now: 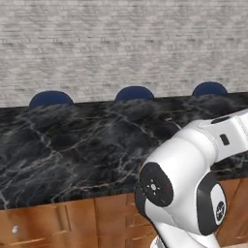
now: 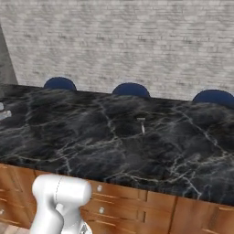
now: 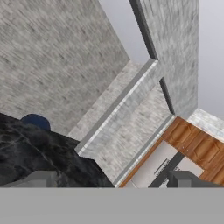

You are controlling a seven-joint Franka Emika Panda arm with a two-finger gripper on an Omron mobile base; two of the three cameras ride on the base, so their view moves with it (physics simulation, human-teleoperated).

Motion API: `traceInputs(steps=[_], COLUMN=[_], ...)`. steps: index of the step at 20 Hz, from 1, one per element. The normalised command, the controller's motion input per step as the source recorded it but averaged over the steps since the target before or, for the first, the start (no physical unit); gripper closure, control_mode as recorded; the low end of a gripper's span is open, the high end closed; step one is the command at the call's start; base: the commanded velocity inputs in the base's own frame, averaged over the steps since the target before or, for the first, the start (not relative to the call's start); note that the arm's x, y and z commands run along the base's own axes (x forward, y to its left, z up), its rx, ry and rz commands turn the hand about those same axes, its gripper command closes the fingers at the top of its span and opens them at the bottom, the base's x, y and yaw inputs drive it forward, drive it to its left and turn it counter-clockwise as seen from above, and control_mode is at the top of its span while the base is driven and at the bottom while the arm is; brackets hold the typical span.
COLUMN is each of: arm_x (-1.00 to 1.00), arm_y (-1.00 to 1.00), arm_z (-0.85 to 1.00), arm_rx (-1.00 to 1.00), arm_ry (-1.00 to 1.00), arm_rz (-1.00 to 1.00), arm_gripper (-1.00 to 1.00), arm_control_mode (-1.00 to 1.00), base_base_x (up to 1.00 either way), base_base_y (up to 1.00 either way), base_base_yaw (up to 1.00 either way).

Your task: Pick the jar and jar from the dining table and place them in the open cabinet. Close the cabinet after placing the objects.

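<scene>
the white robot arm (image 1: 186,189) rises before the dining table (image 1: 72,145), its black marble top veined white and gold above orange-brown wooden drawer fronts (image 2: 119,201). three dark blue chair backs (image 2: 131,89) line the far edge against a pale brick wall (image 1: 121,43). from the hand view, the two fingers (image 3: 37,179) stand apart and released, grasping nothing, pointed past the table's end toward brick walls and wooden cabinet doors (image 3: 197,144) with raised panels at the right.

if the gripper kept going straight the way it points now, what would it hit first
Probably the grey brick wall beyond the dining table edge; the gripper looks past the marble, nothing nearer in line, though depth is unclear.
</scene>
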Motion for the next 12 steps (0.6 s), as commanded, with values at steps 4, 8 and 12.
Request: traceInputs(steps=[4, 8, 12], arm_x=[0.00, 0.00, 0.00], arm_y=[0.00, 0.00, 0.00], arm_z=[0.00, 0.00, 0.00], arm_rx=[0.00, 0.00, 0.00], arm_ry=[0.00, 0.00, 0.00], arm_rz=[0.00, 0.00, 0.00], arm_gripper=[-1.00, -1.00, -1.00], arm_control_mode=[1.00, 1.00, 1.00], base_base_x=[0.53, 0.28, 0.23], base_base_y=[-0.22, -0.40, -0.52], base_base_yaw=[-0.11, -0.06, -0.03])
